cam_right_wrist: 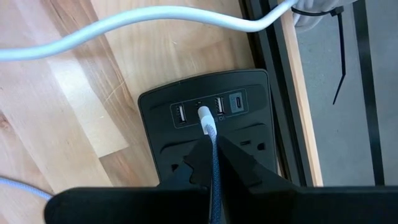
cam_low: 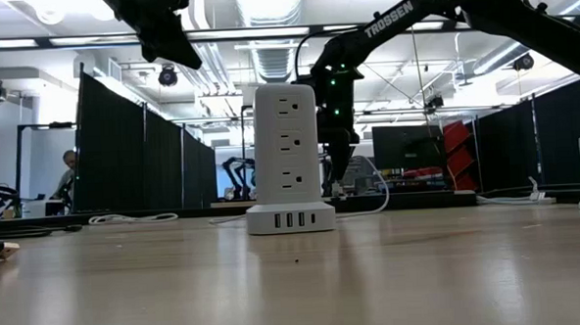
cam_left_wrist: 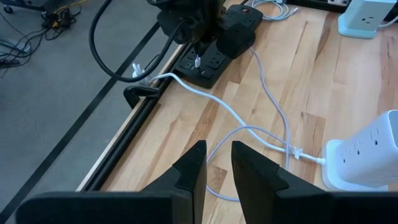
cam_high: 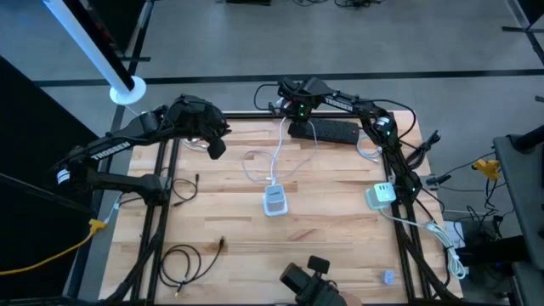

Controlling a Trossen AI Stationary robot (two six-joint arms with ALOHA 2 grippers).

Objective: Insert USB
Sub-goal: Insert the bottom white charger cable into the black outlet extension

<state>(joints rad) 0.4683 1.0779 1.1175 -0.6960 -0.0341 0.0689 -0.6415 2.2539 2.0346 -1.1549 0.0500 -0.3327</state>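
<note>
— So where was the USB plug (cam_right_wrist: 204, 116) at that moment?

— Pinched in the right gripper (cam_right_wrist: 212, 152), whose fingers were clamped on the braided cable (cam_right_wrist: 214, 180) just behind the white plug. The plug's tip sat at the row of USB ports on the black power strip (cam_right_wrist: 249, 134), between two of the ports; whether it was seated or only touching could not be told.

— And the strip itself?

— It lay at the far edge of the wooden table (cam_high: 229, 212), just beside the frame rail.

— What about the other arm?

— The left gripper (cam_left_wrist: 216, 163) hung above the table's far left area, its fingers drawn narrow with a slim gap, holding nothing.

— Anything else on the table?

— A white outlet tower (cam_high: 274, 200) stood near the middle, its white cord (cam_left_wrist: 249, 121) looping across the wood.
</note>
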